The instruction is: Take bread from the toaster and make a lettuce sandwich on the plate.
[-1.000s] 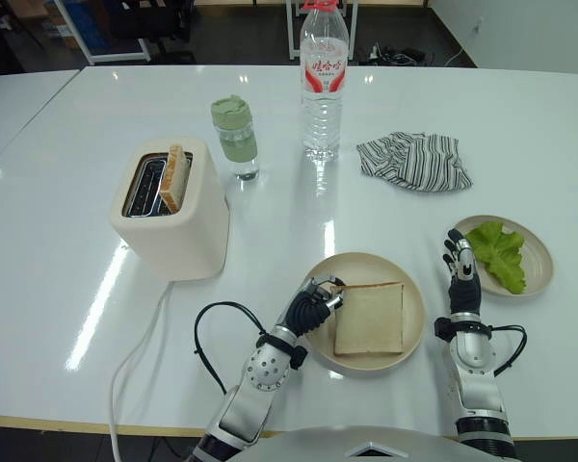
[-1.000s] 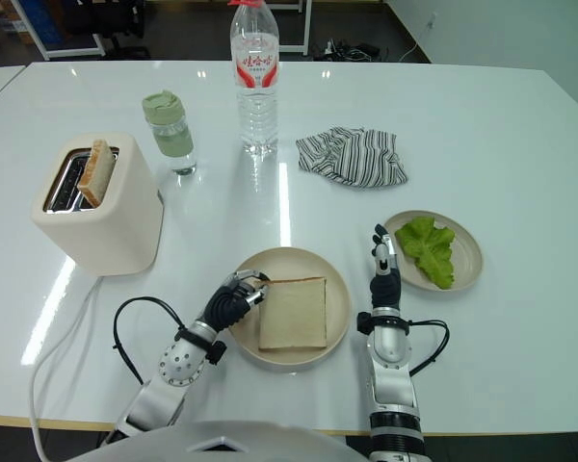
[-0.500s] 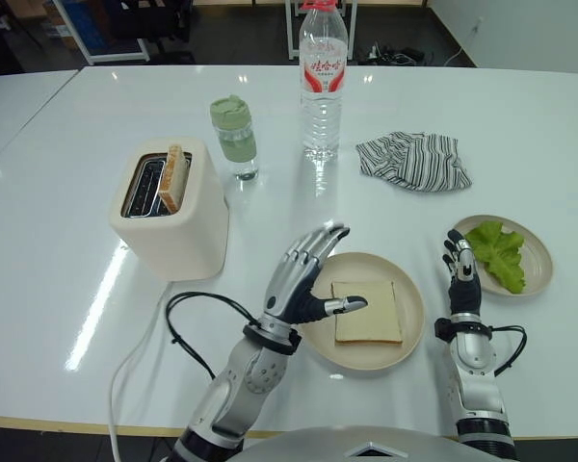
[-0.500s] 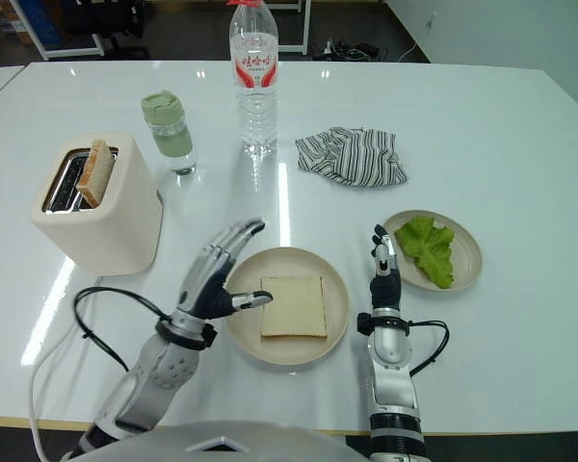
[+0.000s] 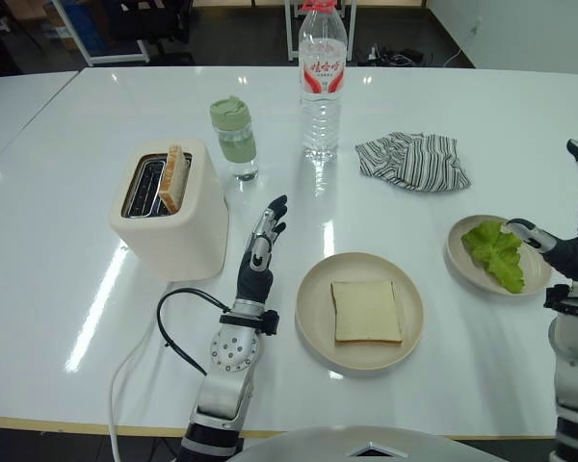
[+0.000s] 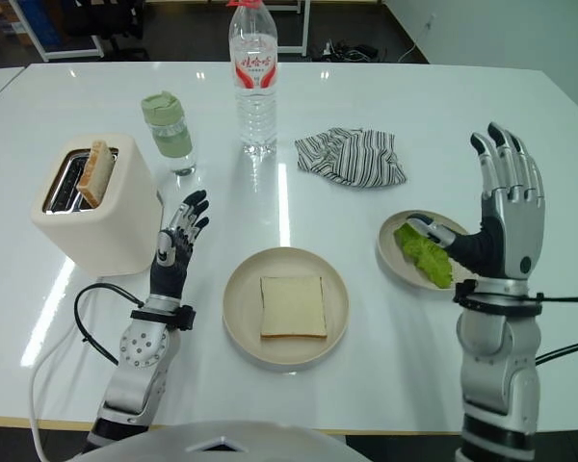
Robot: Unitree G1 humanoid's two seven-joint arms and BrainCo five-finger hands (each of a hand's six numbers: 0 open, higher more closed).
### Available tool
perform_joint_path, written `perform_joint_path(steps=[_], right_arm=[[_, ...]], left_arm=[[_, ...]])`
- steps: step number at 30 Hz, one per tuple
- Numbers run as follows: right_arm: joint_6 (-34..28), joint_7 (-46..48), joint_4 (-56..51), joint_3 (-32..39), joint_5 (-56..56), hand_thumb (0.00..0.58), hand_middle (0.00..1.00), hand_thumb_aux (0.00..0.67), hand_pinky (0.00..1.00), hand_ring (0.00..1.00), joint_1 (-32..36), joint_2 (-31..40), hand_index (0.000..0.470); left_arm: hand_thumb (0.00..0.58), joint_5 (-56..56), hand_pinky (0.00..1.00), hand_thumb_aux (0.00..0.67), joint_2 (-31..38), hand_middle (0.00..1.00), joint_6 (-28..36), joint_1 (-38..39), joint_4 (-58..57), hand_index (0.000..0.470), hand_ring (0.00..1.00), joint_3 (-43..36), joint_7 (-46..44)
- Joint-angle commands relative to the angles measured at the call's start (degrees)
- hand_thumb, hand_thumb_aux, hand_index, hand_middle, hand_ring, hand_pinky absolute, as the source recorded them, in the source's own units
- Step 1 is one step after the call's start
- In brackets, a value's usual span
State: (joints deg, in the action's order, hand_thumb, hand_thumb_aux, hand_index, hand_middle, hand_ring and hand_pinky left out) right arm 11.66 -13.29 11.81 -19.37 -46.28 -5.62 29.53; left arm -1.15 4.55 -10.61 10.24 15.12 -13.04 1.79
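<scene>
A slice of bread point(image 5: 366, 311) lies flat on the tan plate point(image 5: 313, 322) near the table's front. A second slice point(image 5: 174, 178) stands in the slot of the cream toaster point(image 5: 170, 209) at the left. A lettuce leaf point(image 6: 425, 254) rests on a smaller plate point(image 6: 389, 252) at the right. My left hand point(image 6: 173, 252) is upright and open between the toaster and the bread plate, holding nothing. My right hand point(image 6: 501, 217) is raised and open just right of the lettuce plate, thumb over the leaf's edge.
A green-lidded cup point(image 5: 235, 137) and a tall water bottle point(image 5: 322, 82) stand behind the plates. A striped cloth point(image 5: 413, 161) lies at the back right. The toaster's cable point(image 5: 130, 361) runs off the front edge beside my left arm.
My left hand has pulled away from the bread plate to the left and turned upright. My right hand has risen and shifted right, to the far side of the lettuce plate.
</scene>
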Motion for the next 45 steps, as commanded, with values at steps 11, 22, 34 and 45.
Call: perform_joint_path(steps=[11,22,34,45], right_arm=[[2.49,-10.12,-58.42,26.56,-12.76,0.377,0.0,0.273,0.0,0.0,23.92,12.89,0.192],[3.16,-15.58,-74.06,36.69,-10.23,0.452,0.0,0.355,0.0,0.0,30.85,13.38,0.249],[2.68,-14.77,-76.46,40.85,-4.88,0.569,0.0,0.578,0.0,0.0,32.82,12.72,0.405],[5.12,-15.8,-70.35,38.79,1.58,0.0,0.0,0.0,0.0,0.0,30.82,15.05,0.0]], left_arm=[[0.0,0.69,0.0,0.0,-3.02,0.0,3.29,0.1,0.96,0.0,0.0,-0.12,-2.66],[0.0,1.43,0.0,0.0,-3.66,0.0,4.35,0.48,1.74,0.0,0.0,0.12,-3.48],[0.0,2.5,0.0,0.0,-3.85,0.0,4.44,1.71,2.14,0.0,0.0,-0.68,-4.04],[0.0,3.28,0.0,0.0,-3.87,0.0,4.24,3.08,2.2,0.0,0.0,-2.02,-4.42]])
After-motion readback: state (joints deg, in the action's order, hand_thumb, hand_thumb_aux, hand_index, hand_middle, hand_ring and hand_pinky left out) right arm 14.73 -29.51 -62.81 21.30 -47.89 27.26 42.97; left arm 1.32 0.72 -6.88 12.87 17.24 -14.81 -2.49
